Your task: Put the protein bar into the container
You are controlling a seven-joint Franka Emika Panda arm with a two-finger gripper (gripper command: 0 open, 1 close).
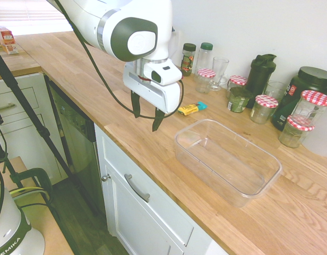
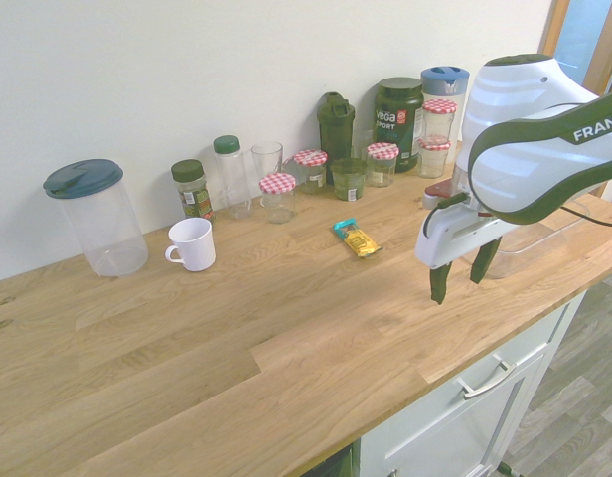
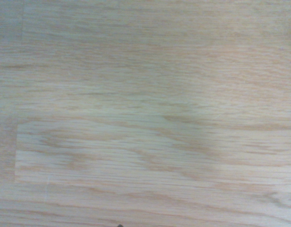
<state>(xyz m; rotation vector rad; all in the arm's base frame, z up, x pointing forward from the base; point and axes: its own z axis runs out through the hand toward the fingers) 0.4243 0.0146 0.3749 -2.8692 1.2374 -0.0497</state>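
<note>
A long wooden bench (image 1: 153, 143) runs along the white wall, with white drawers under its front edge. The white arm (image 1: 126, 26) reaches over it, its gripper (image 1: 146, 118) pointing straight down above bare wood near the front edge; the fingers (image 1: 135, 106) stand wide apart and hold nothing, hanging clear of the surface. The wrist view shows only wood grain.

The container (image 1: 227, 159), a clear rectangular tub with no lid, sits empty near the front edge, just beside the gripper. A tall clear canister with a dark lid (image 2: 95, 217) stands far along the back edge, close beside a white mug. A dark tub with a green label (image 2: 397, 111) and a dark shaker bottle (image 2: 336, 124) stand against the wall among a row of glass jars with red-checked lids (image 2: 278, 195). The white mug (image 2: 192, 243) sits between the canister and the jars.

The protein bar (image 1: 191, 108), yellow-gold with a teal end, lies flat on the bench between the row of jars and the container, touching neither, and apart from the fingers.
</note>
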